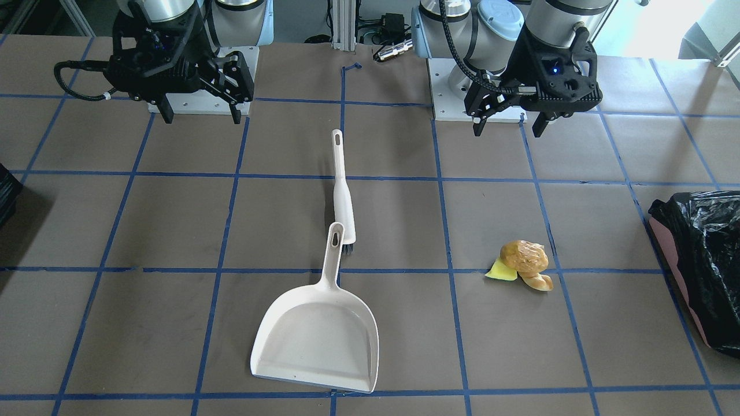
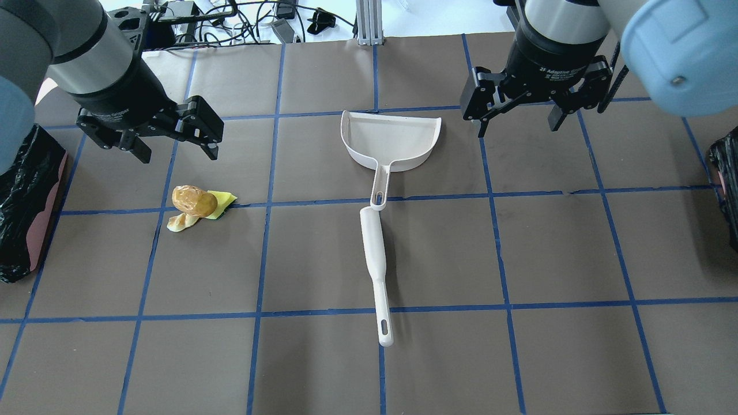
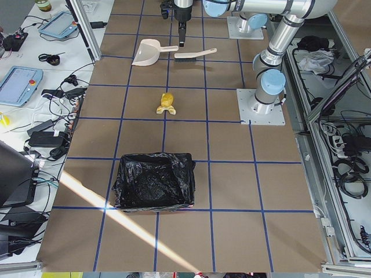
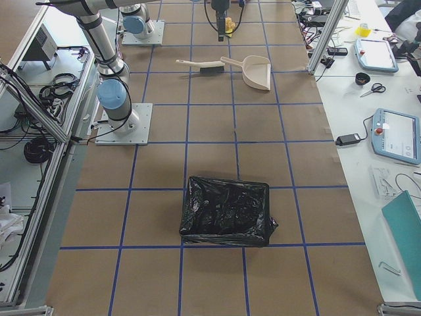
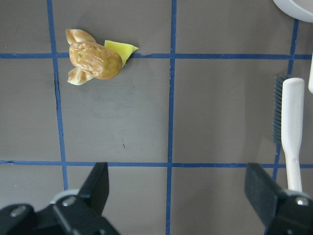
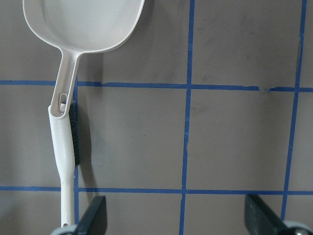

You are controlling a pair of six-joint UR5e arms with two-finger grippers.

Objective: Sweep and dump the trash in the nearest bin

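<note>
The trash (image 2: 195, 203), bread pieces on a yellow scrap, lies on the table below the left gripper (image 2: 179, 153), whose fingers are spread. The bin (image 2: 23, 190) sits farther out to its left. The dustpan (image 2: 392, 141) and brush (image 2: 375, 259) lie between it and the equally spread right gripper (image 2: 518, 128).

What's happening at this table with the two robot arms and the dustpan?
Nothing is being held yet. Both arms hover above the table, with the left gripper and right gripper open and empty. The white dustpan and brush lie mid-table, the dustpan's handle end overlapping the brush head. The trash, a small pile of food scraps, sits unswept near the left gripper, with a black-lined bin at that end of the table.
</note>
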